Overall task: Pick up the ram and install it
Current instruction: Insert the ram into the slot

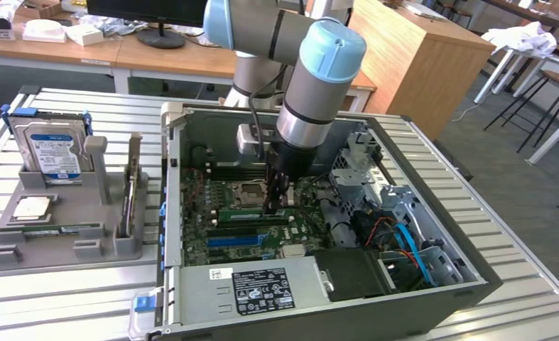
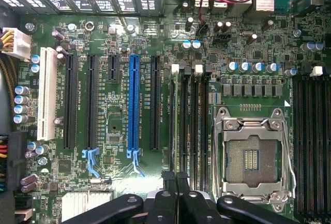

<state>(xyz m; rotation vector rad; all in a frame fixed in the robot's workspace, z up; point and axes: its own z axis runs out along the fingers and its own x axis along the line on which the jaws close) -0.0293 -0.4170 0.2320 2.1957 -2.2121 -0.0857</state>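
My gripper [image 1: 277, 206] reaches down into the open computer case [image 1: 449, 273], just over the motherboard [image 2: 114, 115]. The ram [image 1: 251, 214], a long thin green stick, stands on edge in a memory slot beside the empty CPU socket [image 1: 251, 190]. In the wrist view the ram [image 2: 176, 125] shows edge-on as a thin line running into my gripper [image 2: 176, 180]. The black fingers [image 2: 168, 193] are pressed together over the stick's top edge at one end. The slot's white latch [image 2: 175, 69] sits at the far end.
On the exterior view's left a grey holder tray [image 1: 14, 249] carries a blue-and-white hard drive [image 1: 54, 153] and a silver CPU chip [image 1: 33, 207]. Case walls, a drive cage [image 1: 398, 202], blue cables [image 1: 412, 245] and the power supply [image 1: 260, 288] crowd the motherboard.
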